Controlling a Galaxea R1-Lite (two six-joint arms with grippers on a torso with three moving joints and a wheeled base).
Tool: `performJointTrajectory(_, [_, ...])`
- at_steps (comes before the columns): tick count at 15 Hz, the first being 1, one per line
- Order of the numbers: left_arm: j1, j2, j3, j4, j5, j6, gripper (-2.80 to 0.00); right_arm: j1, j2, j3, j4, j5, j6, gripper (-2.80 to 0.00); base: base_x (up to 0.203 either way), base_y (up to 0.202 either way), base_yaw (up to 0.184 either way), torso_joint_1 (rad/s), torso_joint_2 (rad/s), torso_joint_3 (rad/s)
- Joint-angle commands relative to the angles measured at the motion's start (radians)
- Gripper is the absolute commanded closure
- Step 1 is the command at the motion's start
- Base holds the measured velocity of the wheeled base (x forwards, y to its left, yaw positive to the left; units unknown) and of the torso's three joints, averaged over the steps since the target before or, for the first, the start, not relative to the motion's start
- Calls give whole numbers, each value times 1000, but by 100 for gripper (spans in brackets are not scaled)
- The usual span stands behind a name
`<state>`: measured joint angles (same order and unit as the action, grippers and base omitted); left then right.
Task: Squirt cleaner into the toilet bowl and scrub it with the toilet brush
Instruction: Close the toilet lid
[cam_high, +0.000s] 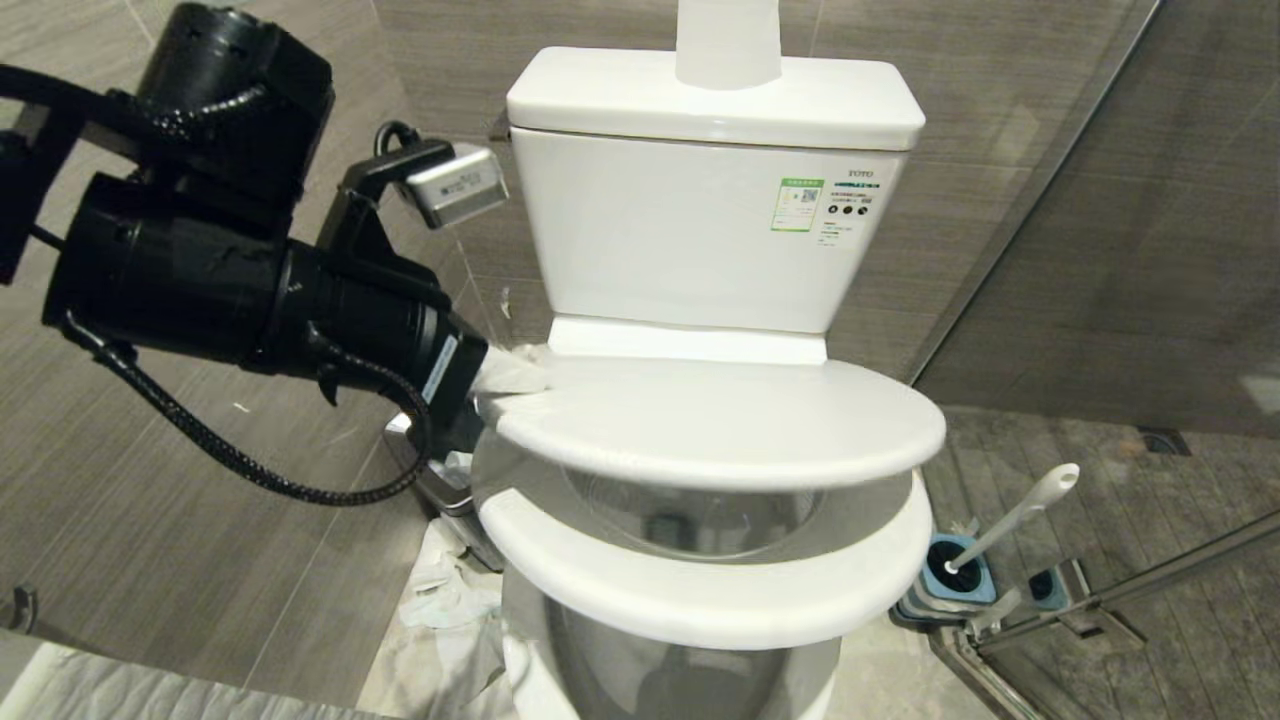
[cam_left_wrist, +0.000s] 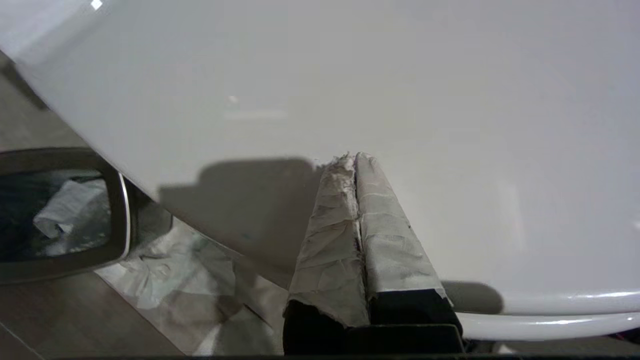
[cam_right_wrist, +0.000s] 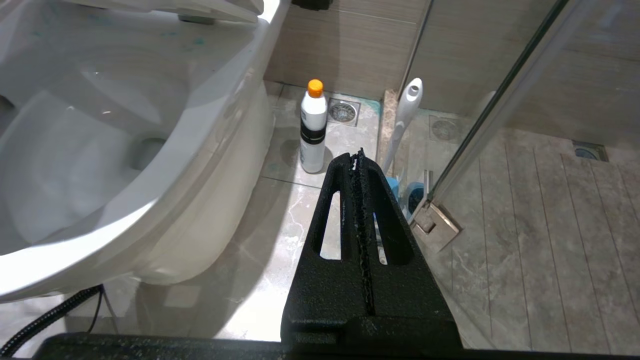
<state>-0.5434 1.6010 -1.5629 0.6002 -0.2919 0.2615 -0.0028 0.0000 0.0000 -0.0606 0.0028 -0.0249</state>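
The toilet bowl (cam_high: 690, 525) stands in the middle with its white seat (cam_high: 700, 600) and its lid (cam_high: 720, 420) tilted partway up. My left gripper (cam_high: 512, 376), fingers wrapped in pale tape, is shut with nothing between them. Its tips (cam_left_wrist: 352, 159) rest against the lid (cam_left_wrist: 400, 100) at its left edge. My right gripper (cam_right_wrist: 357, 155) is shut and empty, low beside the bowl (cam_right_wrist: 200, 165). The cleaner (cam_right_wrist: 313, 130) stands upright on the floor beyond it. The toilet brush (cam_high: 1012, 520) (cam_right_wrist: 406, 112) leans in its blue holder (cam_high: 960, 582).
A chrome-rimmed black bin (cam_high: 440, 490) (cam_left_wrist: 120, 215) with crumpled paper sits left of the toilet, on a pale sheet (cam_high: 450, 600). The cistern (cam_high: 700, 220) rises behind. A glass shower door (cam_high: 1110, 590) with a metal hinge (cam_right_wrist: 435, 227) bounds the right. A floor drain (cam_right_wrist: 344, 112) lies behind the bottle.
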Motion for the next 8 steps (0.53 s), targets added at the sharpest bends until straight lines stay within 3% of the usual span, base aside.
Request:
performJointTrajectory(1, [-10,-12,82,6,-4,-3,0,0,2,25,-1,0,-1,0,0,0,0,0,0,0])
performJointTrajectory(4, [-12,-12,164,4,-4,-27,0,0,2,25,-1,0,-1,0,0,0,0,0,0,0])
performJointTrajectory(8, [-10,7,179,0,0,-114,0,0,1,25,-1,0,-1,0,0,0,0,0,0,0])
